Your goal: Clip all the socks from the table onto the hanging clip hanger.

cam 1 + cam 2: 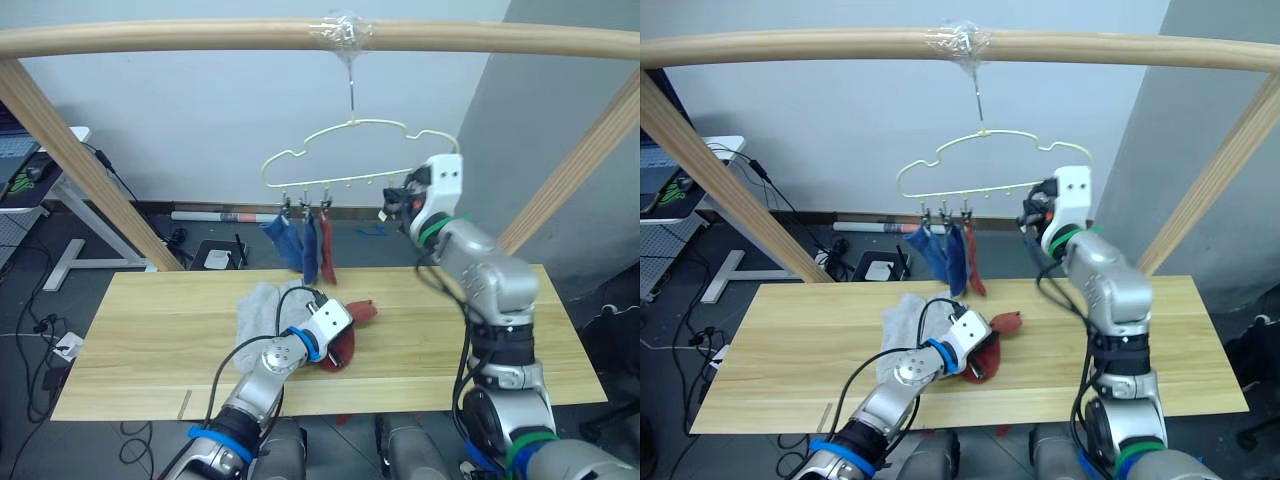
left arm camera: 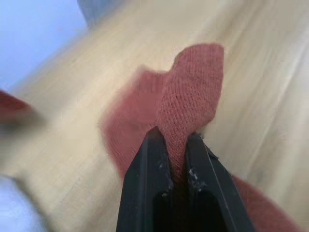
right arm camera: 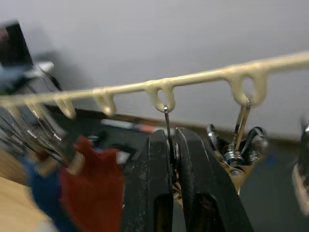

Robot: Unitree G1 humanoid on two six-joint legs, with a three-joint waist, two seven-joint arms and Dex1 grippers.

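Observation:
The pale-yellow clip hanger [image 1: 340, 182] hangs by its hook from the top pole. Two blue socks [image 1: 296, 243] and one rust red sock [image 1: 327, 252] dangle from clips at its left end. My right gripper [image 3: 173, 140] is raised to the hanger's right part and shut on the thin wire of a metal clip [image 3: 167, 118]; a free clip [image 3: 240, 137] hangs beside it. On the table [image 1: 150, 330] my left gripper [image 2: 176, 145] is shut on a fold of a rust red sock [image 2: 193, 92]. Light grey socks [image 1: 258, 310] lie bunched just left of that arm.
A thick round wooden pole frame [image 1: 200, 38] spans overhead, with slanted side poles [image 1: 80, 165] at both table ends. Behind the table the floor holds cables, a black box [image 1: 215, 258] and a white desk [image 1: 60, 190] at far left.

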